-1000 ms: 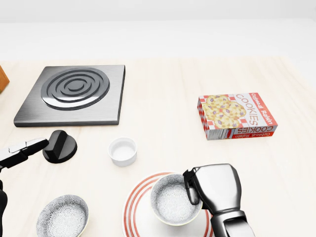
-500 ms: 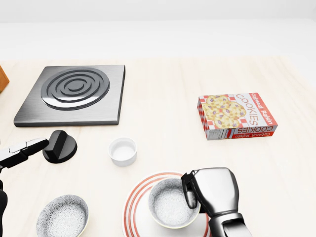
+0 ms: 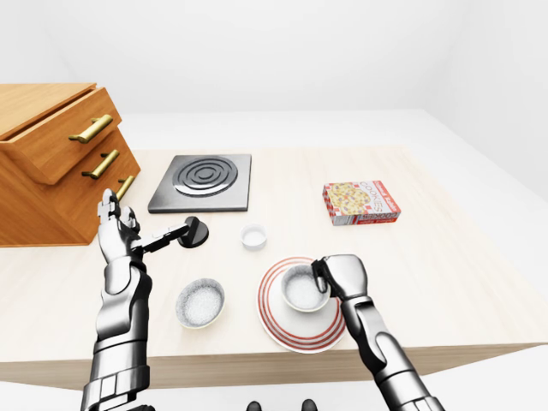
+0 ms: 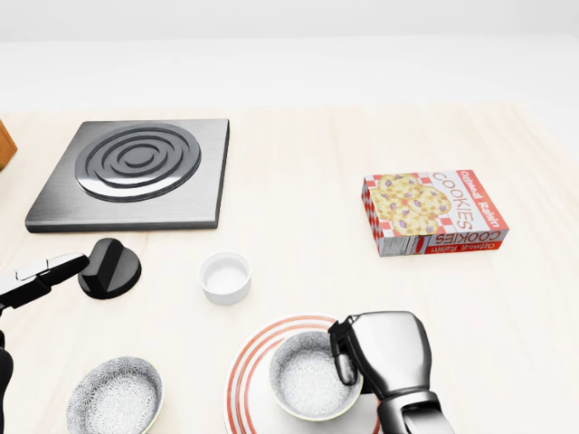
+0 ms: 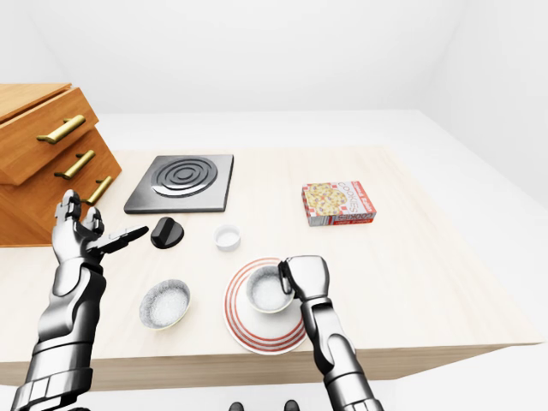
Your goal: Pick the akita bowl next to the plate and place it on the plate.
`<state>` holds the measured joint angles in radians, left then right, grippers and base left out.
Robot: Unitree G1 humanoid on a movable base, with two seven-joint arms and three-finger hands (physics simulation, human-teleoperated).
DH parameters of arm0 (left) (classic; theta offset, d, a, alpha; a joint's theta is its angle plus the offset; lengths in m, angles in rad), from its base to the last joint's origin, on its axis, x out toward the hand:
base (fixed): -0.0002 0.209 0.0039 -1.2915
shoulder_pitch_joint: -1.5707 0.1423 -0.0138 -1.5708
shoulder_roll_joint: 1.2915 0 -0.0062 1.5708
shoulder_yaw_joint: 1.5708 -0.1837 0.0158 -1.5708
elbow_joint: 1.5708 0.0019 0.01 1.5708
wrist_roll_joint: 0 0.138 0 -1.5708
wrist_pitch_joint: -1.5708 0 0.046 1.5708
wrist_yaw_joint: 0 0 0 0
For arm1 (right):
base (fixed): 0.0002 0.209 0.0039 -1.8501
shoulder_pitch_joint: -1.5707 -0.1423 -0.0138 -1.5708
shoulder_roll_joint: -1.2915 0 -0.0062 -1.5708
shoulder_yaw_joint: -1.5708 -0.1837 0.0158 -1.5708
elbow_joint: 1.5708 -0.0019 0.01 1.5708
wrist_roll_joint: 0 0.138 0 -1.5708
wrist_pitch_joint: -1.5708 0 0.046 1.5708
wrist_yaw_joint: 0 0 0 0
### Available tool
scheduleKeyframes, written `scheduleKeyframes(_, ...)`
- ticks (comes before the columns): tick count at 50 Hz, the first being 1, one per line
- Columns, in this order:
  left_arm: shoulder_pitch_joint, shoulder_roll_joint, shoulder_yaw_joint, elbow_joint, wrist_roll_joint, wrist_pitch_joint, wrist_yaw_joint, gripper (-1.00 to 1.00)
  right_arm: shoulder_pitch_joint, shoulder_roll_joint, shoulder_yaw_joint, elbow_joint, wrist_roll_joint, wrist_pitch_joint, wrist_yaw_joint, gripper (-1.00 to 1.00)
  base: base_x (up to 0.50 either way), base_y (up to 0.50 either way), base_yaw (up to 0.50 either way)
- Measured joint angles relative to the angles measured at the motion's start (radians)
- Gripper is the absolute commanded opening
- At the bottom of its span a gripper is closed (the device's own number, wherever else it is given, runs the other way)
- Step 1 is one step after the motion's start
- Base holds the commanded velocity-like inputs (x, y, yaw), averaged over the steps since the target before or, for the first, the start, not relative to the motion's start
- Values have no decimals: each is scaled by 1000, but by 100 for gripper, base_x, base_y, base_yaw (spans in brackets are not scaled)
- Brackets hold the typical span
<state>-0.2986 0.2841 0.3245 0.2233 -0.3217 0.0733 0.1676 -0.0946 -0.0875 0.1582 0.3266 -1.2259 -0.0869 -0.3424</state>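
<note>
Bowl (image 4: 312,375): being gripped at its right rim by the closed fingers of the right hand (image 4: 384,354) within the plate (image 4: 246,380) rings, contact not discernible, release being judged outstanding; left hand (image 3: 117,229) being held up open-fingered, well apart.

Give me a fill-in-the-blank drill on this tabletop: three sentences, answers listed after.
The right hand grips the akita bowl by its rim over the plate, whose rings are ____. In the head view, a second patterned bowl stands to the plate's ____. In the head view, the cookie box lies to the ____ of the burner.
Missing words: red; left; right.
</note>
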Motion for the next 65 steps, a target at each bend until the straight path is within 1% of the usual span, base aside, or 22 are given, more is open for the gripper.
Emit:
scheduleKeyframes(12,0,0,0,-3,-1,3,1,100,-14,1,6,38,-5,0,-17,-100,0,0,0)
scheduleKeyframes(21,0,-1,-1,1,-1,-1,0,100,-12,2,5,30,2,0,-18,-100,0,0,0)
scheduleKeyframes(22,0,-1,-1,1,-1,-2,0,100,-10,2,4,26,3,0,-16,66,0,0,0)
scheduleKeyframes(23,0,-1,-1,1,-1,-2,0,100,-9,3,1,22,-2,0,-20,100,0,0,0)
scheduleKeyframes(29,0,-1,0,0,-1,-2,-1,100,9,7,-12,-13,61,0,-6,100,0,0,0)
scheduleKeyframes(35,0,0,1,-1,-2,-1,-1,100,37,7,-14,-59,86,0,19,100,0,0,0)
scheduleKeyframes(40,0,0,1,-2,-3,0,-1,100,57,1,-11,-89,74,0,32,100,0,0,0)
scheduleKeyframes(45,-1,1,1,0,-4,-2,-1,100,89,-13,-9,-145,27,0,56,100,0,0,0)
scheduleKeyframes(53,-4,2,0,6,-5,-4,-1,100,155,-36,-45,-354,-37,0,181,100,0,0,0)
scheduleKeyframes(59,-5,2,-1,6,-5,-2,0,100,175,-41,-96,-498,-37,0,286,100,0,0,0)
scheduleKeyframes(65,-6,1,-2,8,-4,-3,0,100,169,-43,-157,-622,-8,0,389,100,0,0,0)
